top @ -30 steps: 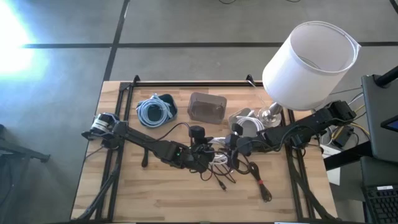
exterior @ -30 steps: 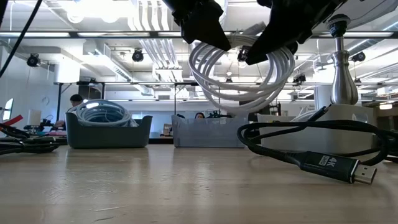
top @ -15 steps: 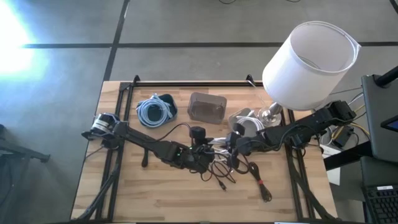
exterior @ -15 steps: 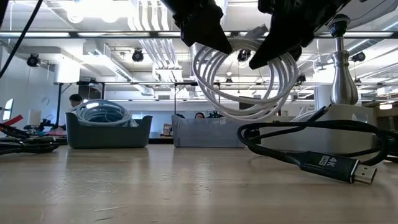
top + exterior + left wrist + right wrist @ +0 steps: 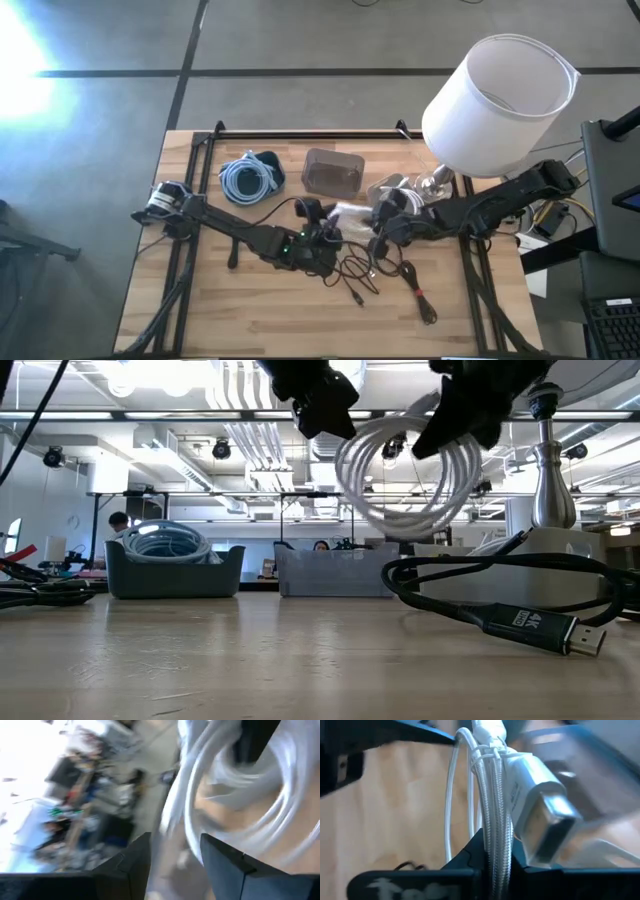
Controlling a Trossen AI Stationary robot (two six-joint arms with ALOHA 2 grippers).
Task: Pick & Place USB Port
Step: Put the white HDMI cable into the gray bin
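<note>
A white braided USB cable, coiled and tied point(image 5: 405, 480), hangs in the air over the table's middle point(image 5: 350, 213). Its white plug with a metal tip point(image 5: 540, 820) juts out beside the bundle. My right gripper point(image 5: 383, 225) point(image 5: 470, 420) is shut on the coil. My left gripper point(image 5: 318, 232) point(image 5: 325, 405) is just left of the coil and is open. In the left wrist view its fingers point(image 5: 135, 865) stand on either side of blurred white strands point(image 5: 200, 795). I cannot tell whether they touch. My right gripper pinches the coil's bundled strands point(image 5: 492, 827) between its two fingers, just below the cable tie point(image 5: 490, 750) and beside the plug. It comes from above at the coil's upper right point(image 5: 450, 435). The coil is lifted clear and hangs below the fingers.
A lamp with a white shade point(image 5: 500, 90) stands on its metal base point(image 5: 545, 510) at the far right. A black HDMI cable point(image 5: 520, 622) and tangled black cables point(image 5: 370, 270) lie under the arms. At the far side are a dark bin with a blue cable point(image 5: 250, 175) and a clear bin point(image 5: 333, 172).
The coil has swung toward the table's right and risen a little, away from my left gripper, and has turned so it looks narrower in the low view. Both grippers have shifted slightly toward the far edge.
</note>
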